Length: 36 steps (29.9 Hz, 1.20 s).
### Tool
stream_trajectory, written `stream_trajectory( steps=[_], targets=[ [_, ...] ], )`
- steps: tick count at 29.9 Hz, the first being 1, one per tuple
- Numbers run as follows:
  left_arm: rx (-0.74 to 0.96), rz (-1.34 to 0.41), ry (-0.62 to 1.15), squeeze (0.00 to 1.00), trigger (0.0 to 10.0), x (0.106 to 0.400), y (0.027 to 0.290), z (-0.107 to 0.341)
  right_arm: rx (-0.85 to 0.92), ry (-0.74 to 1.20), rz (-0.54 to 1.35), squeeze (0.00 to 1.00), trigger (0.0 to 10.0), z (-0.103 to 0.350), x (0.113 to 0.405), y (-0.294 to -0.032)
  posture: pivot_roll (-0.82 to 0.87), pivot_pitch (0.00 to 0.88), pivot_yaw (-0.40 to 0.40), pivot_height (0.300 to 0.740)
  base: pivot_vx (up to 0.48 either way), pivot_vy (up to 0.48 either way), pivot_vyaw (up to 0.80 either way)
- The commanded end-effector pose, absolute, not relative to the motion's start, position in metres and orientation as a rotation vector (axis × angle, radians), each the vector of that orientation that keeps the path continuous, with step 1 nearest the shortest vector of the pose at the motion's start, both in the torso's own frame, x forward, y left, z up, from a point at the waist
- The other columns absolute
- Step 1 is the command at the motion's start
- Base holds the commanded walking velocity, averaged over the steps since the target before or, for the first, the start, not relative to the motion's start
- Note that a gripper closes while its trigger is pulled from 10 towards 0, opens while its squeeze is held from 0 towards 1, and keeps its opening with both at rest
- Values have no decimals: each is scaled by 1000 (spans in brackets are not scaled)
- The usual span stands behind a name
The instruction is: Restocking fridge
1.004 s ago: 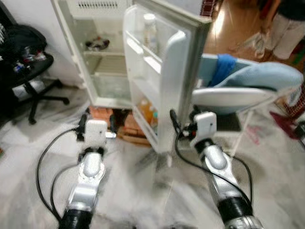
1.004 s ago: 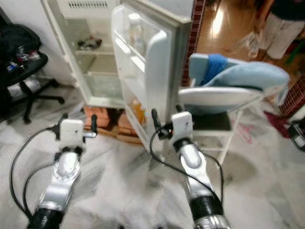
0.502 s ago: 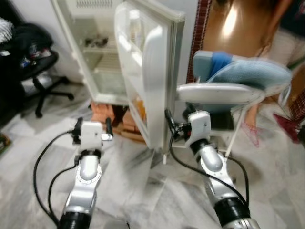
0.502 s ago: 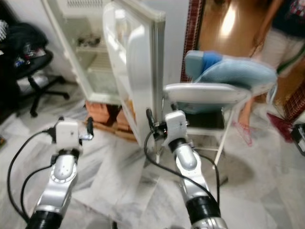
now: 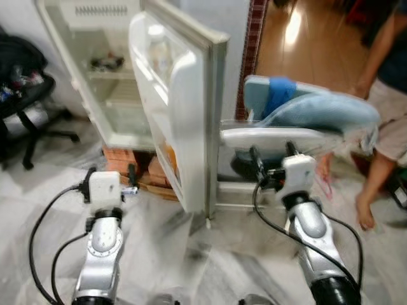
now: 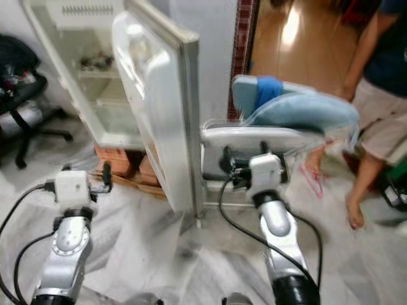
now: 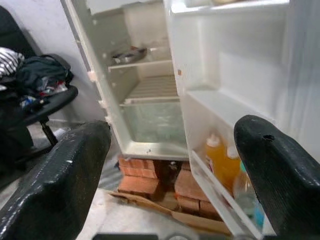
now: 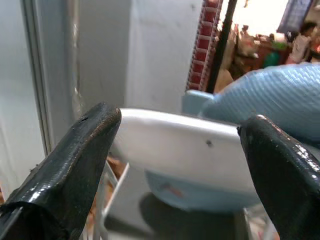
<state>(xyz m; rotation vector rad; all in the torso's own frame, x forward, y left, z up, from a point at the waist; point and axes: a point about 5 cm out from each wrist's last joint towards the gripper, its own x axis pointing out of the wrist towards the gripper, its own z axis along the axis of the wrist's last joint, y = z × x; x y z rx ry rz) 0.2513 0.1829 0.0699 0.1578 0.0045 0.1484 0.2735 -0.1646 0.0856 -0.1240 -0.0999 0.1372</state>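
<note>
A white fridge (image 5: 95, 76) stands open, raised on bricks (image 5: 124, 162). Its door (image 5: 184, 108) swings toward me; a bottle (image 5: 159, 54) sits on the door's top shelf and orange bottles (image 7: 220, 157) on the lowest one. A dark item (image 7: 127, 54) lies on an upper inner shelf. My left gripper (image 5: 108, 176) is open and empty, held low in front of the bricks. My right gripper (image 5: 272, 157) is open and empty, facing a white folding chair (image 5: 273, 136) to the right of the door.
A light blue cushion (image 5: 318, 108) lies on the chair. A person's legs (image 5: 381, 146) stand at the right on the marble floor. A black office chair (image 5: 25, 95) piled with clothes stands at the left. White marble floor (image 5: 203, 254) lies in front of me.
The camera has swung right and the whole picture shifted. The right gripper now faces the folding chair rather than the door's edge. The person has stepped closer at the right.
</note>
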Motion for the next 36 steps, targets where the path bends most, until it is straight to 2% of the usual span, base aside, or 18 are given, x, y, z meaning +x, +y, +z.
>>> stream_trajectory(
  steps=[1,7,15,32,36],
  targets=[
    [164,162,-7,0,10000,248,192,73,-120,-132,169,0,10000,94,276,-155,41,0,24,740,0,0,0],
    [159,141,-13,0,10000,250,187,74,-121,-136,197,0,10000,95,276,-150,42,0,23,740,0,0,515],
    [149,112,-7,0,10000,251,184,74,-117,-127,200,0,10000,95,277,-151,39,0,24,740,303,0,696],
    [154,100,1,0,10000,251,183,73,-101,-138,205,0,10000,96,282,-150,42,0,23,740,379,0,0],
    [150,119,14,0,10000,247,188,70,-106,-134,207,0,10000,95,278,-155,44,0,24,740,0,0,0]
  ],
)
